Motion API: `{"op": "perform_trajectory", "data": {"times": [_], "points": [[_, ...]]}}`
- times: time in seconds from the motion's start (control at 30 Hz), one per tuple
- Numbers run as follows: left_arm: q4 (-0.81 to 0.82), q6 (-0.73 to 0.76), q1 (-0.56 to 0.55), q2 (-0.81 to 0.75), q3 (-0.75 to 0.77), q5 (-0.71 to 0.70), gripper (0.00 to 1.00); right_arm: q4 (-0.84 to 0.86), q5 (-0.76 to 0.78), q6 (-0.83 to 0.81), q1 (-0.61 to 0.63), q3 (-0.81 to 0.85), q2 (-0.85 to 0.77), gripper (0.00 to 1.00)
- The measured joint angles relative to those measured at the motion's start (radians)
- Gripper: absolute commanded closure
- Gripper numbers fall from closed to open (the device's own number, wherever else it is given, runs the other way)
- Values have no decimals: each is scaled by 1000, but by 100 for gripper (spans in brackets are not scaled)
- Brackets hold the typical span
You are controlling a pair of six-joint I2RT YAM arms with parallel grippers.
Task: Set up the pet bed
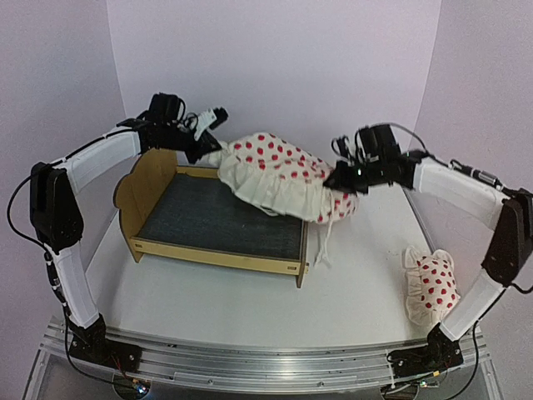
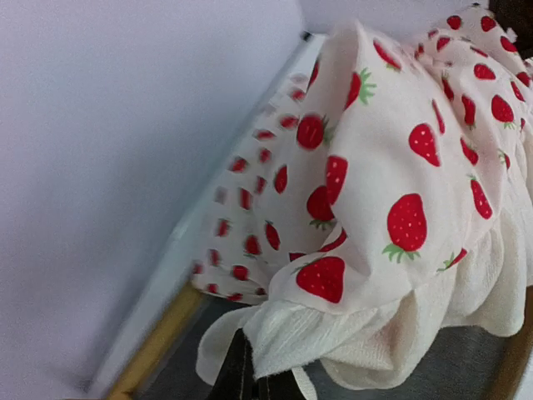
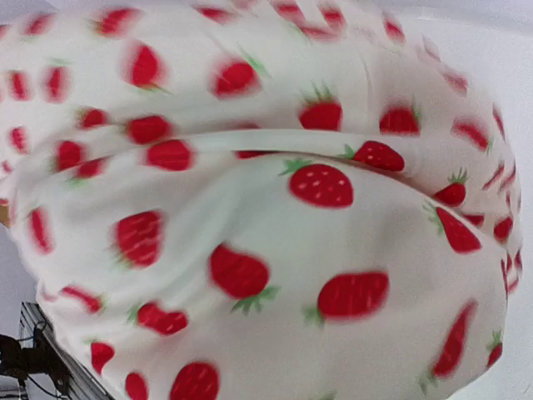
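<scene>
Top external, L+R jaws clamped on duvet [image 1: 279, 171] ends, pet bed [image 1: 216, 223] below, btwn them

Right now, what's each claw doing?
Left claw: closed, holding the duvet.
Right claw: closed, holding the duvet's other end.

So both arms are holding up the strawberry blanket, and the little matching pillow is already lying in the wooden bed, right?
Not quite. The pillow is not in the pet bed; it lies on the table beside the right arm, as the top view shows. The left tool and right tool do hold the blanket up.
</scene>
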Motion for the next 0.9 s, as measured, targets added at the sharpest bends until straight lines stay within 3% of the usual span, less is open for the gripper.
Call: {"op": "perform_trajectory", "data": {"times": [0.17, 0.3, 0.37, 0.5, 0.7, 0.8, 0.9], "points": [[181, -30, 84, 81, 312, -151, 100, -113, -27, -122, -55, 662, 250, 100], [346, -16, 140, 141, 448, -256, 100, -161, -36, -152, -82, 1126, 482, 100], [424, -4, 163, 188, 511, -294, 100, -122, -37, -149, -87, 1265, 578, 100], [540, 20, 209, 292, 628, -338, 100, 109, -28, -109, -89, 1271, 674, 100], [630, 61, 254, 330, 624, -343, 100, 399, 25, -85, -77, 1328, 812, 100], [666, 63, 258, 324, 607, -341, 100, 458, 13, -81, -75, 1293, 803, 100], [661, 70, 263, 284, 541, -333, 100, 482, -27, -89, -67, 1143, 722, 100]]}}
